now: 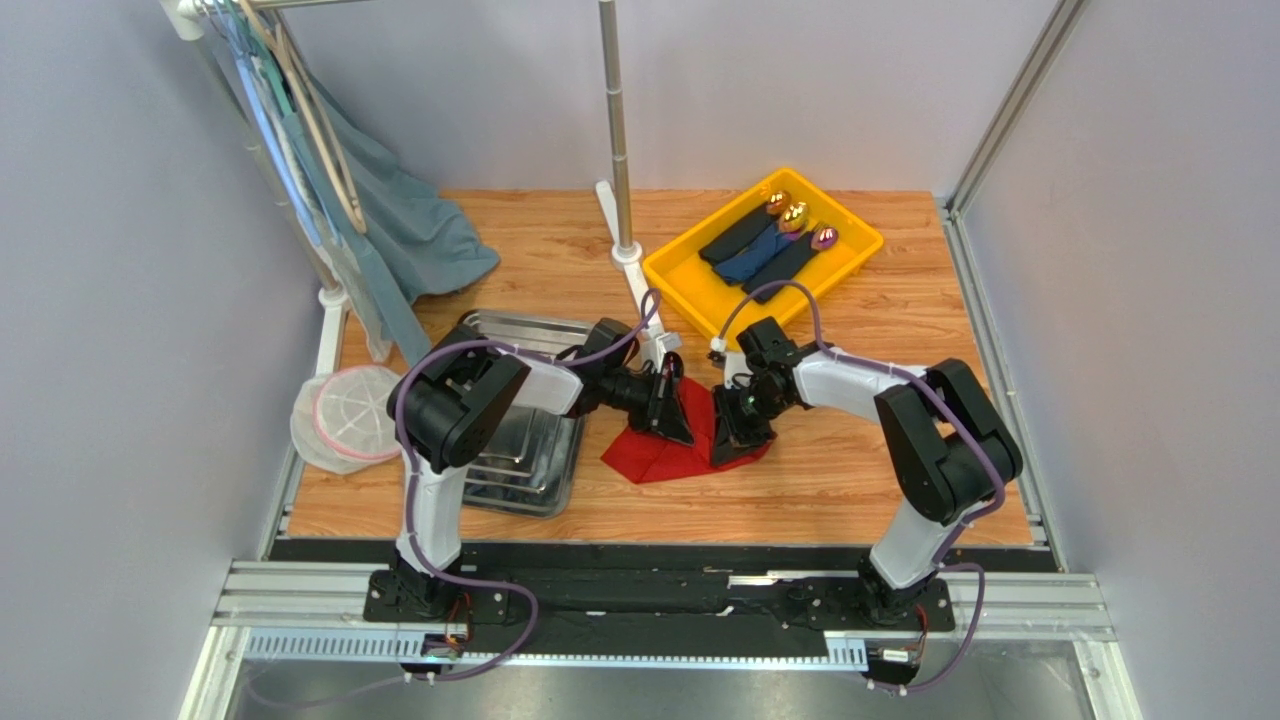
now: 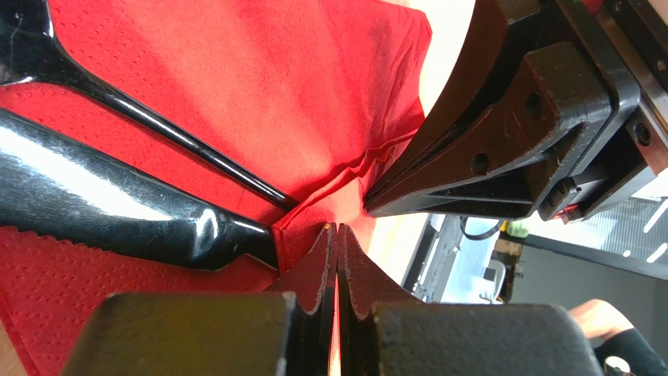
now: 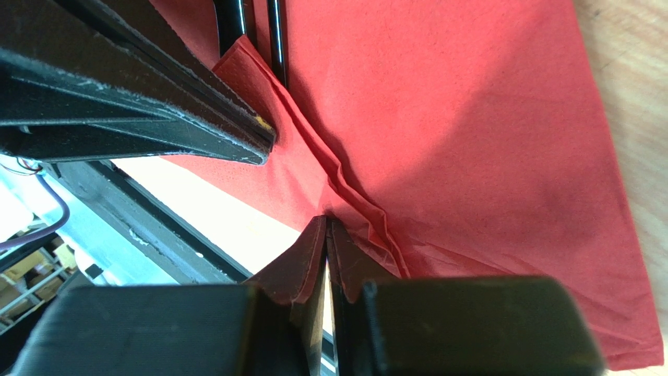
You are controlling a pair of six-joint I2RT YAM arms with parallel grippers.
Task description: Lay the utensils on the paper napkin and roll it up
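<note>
Two arms, one worktop (image 1: 872, 495).
1x yellow bin (image 1: 684, 305) at the far right, with 3 dark rolls (image 1: 774, 248) in it. Each roll has a shiny utensil head poking out.
1x steel tray (image 1: 526, 450) near left, partly under the left arm. It may be a stack, but I can't count the layers.
1x white round mesh thing (image 1: 346, 420) at the left edge, just beside the tray.
1x paper napkin (image 1: 649, 458), red, on the worktop at centre between the two hands. It's creased, and its near edge is pulled up into folds.
Utensils (image 2: 110, 196): 2 are clear in the left wrist view, one broad glossy piece and one thin handle, both lying on the napkin. A third dark shape at the top-left corner is cut off, so I can't tell if it's a separate piece.
Left hand (image 1: 679, 420): clenched, pinching the napkin's lifted edge, with red showing between the fingers.
Right hand (image 1: 741, 435): clenched on the same edge just beside the left one. The creases run straight into its tips.

Hidden or unclear:
- From the top view the utensils are fully covered by the hands and wrists.
- The right wrist view shows only two dark handle ends at the frame top.
- The utensil heads are mostly out of frame, so I can't tell their type.
</note>
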